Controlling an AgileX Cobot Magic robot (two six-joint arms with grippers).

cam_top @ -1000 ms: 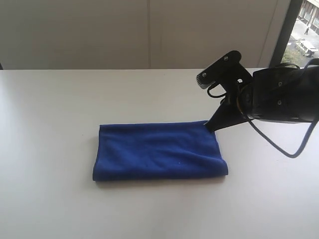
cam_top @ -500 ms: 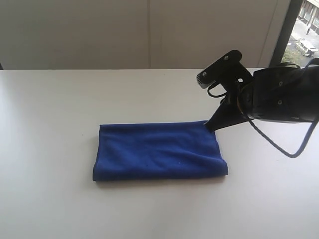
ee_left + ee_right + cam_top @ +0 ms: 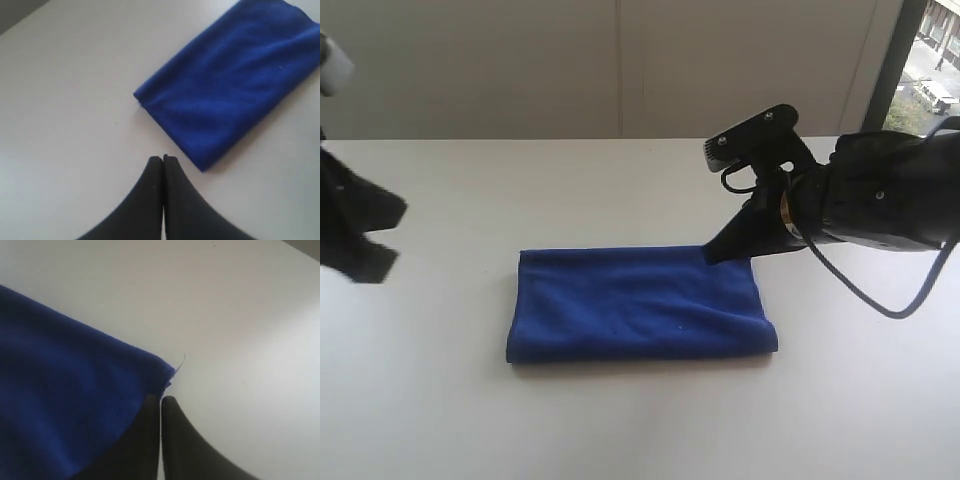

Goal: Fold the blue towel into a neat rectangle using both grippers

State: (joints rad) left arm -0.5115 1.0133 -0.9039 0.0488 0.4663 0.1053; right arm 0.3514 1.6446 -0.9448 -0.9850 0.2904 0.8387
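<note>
Blue towel lay folded mid-frame. Right gripper, jaws together, sat at its upper-right corner. Left gripper, likewise closed, stood apart.

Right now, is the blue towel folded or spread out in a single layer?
Folded: the blue towel lies as a compact rectangle with a rounded, doubled edge at one end, visibly thick against the table.

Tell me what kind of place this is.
Probably an office or lab room on an upper floor: a plain white table, pale wall panels behind it, and a window looking down on a street.
</note>
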